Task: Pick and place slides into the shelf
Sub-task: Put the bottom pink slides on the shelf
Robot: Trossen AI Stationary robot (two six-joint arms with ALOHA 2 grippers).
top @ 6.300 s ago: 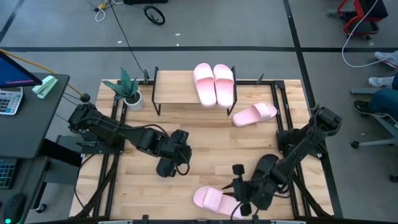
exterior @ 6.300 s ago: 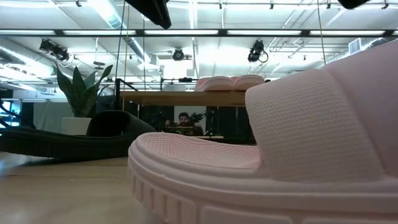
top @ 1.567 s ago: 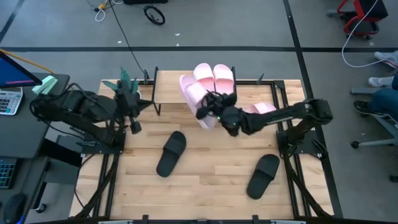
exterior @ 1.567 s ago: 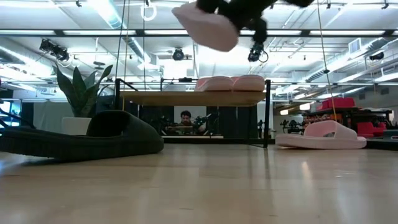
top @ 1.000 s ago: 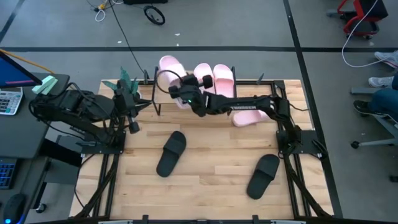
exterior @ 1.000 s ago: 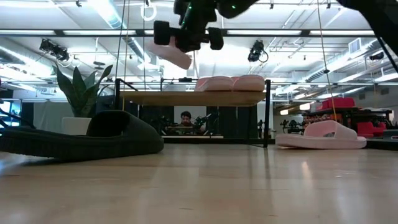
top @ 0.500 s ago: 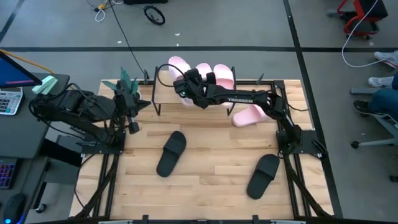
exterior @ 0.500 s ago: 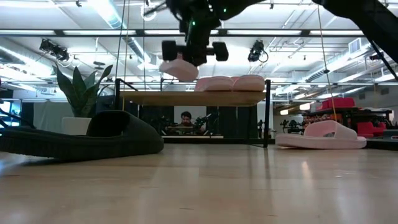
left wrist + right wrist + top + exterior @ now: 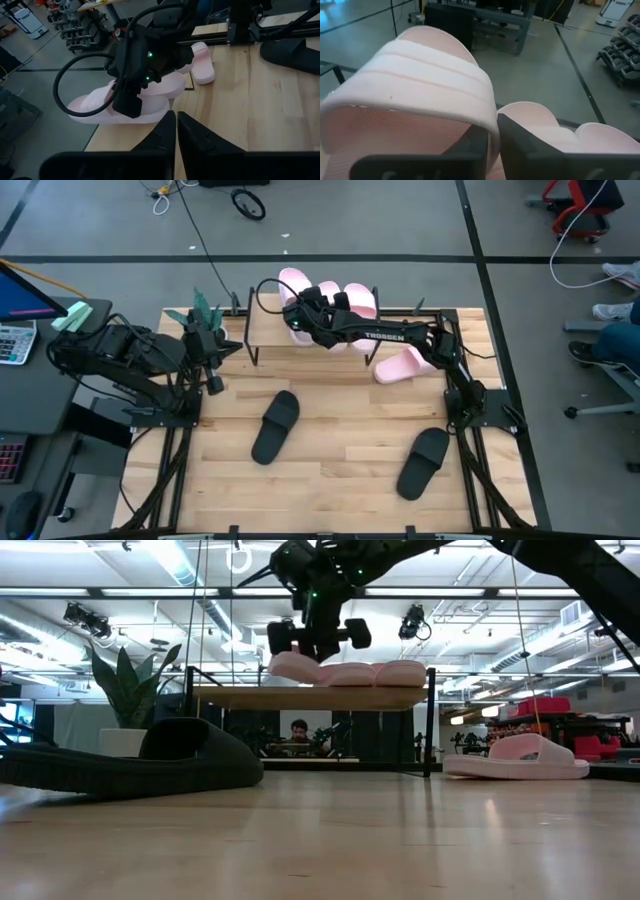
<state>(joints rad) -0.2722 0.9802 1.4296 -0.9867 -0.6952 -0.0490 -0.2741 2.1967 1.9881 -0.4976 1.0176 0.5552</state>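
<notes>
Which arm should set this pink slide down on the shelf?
Right. Its tool already grips the pale pink wide-strap slide over the wood-topped wire shelf; the left tool waits empty beside it.

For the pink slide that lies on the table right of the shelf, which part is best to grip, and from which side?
Probably the wide strap of the pink slide, taken from above: the slide rests flat on its sole with the strap arching up, nothing touches it, and the shelf stands clear.

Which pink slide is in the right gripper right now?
The leftmost pink slide on the shelf, beside the other two there. The right gripper clamps its strap; the fourth pink one lies on the table.
</notes>
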